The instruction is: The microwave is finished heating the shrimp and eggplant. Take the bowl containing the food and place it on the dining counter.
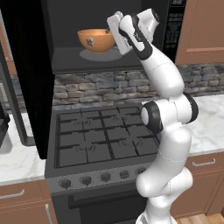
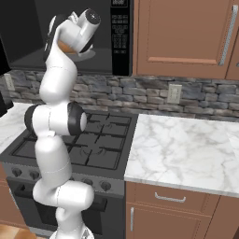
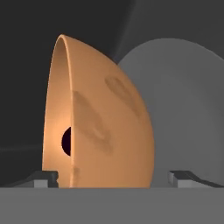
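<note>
Grasp step: my tool [image 3: 111,178] sits apart, straddling the bowl [image 3: 105,127] inside the microwave [image 1: 65,57]. Next: close, lift out.

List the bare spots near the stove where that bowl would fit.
Free: marble counter right of the stove, below the stone backsplash. Stove grates are bare too. Crowded: the microwave cavity, with bowl and gripper inside.

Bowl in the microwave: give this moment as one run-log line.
phase: reach | end effector: open, fingertips either side of bowl | bowl: on turntable in open microwave | not lifted
</note>
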Tool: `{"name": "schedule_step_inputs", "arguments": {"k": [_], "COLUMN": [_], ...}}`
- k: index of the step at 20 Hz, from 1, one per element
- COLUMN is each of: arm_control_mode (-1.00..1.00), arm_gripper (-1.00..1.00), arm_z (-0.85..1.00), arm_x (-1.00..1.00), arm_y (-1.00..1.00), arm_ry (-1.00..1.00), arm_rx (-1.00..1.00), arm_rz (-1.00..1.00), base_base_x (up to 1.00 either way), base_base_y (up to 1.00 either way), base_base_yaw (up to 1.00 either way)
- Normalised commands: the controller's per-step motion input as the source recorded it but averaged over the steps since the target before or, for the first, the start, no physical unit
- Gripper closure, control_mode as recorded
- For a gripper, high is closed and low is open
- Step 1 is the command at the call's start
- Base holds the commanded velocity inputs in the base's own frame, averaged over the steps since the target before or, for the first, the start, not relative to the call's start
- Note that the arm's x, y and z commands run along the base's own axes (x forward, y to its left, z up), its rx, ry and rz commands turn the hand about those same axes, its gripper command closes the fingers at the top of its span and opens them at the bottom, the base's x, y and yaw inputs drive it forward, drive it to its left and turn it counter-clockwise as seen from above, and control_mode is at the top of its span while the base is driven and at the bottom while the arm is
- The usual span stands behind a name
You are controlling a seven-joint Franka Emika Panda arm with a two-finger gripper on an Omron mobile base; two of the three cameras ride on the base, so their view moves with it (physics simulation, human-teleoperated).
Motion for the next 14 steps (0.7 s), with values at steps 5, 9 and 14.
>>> {"name": "schedule_step_inputs", "arguments": {"k": [5, 9, 14], "arm_control_mode": [-1.0, -1.0, -1.0], "arm_gripper": [1.0, 1.0, 1.0], "arm_z": [-0.13, 0.0, 0.0], "arm_x": [0.09, 0.0, 0.0], "arm_y": [0.21, 0.0, 0.0], "arm_ry": [0.0, 0.01, 0.0], "arm_rx": [0.0, 0.0, 0.0], "arm_rz": [-0.01, 0.0, 0.0], "base_base_x": [0.0, 0.0, 0.0], "base_base_y": [0.0, 0.0, 0.0], "base_base_yaw": [0.0, 0.0, 0.0]}}
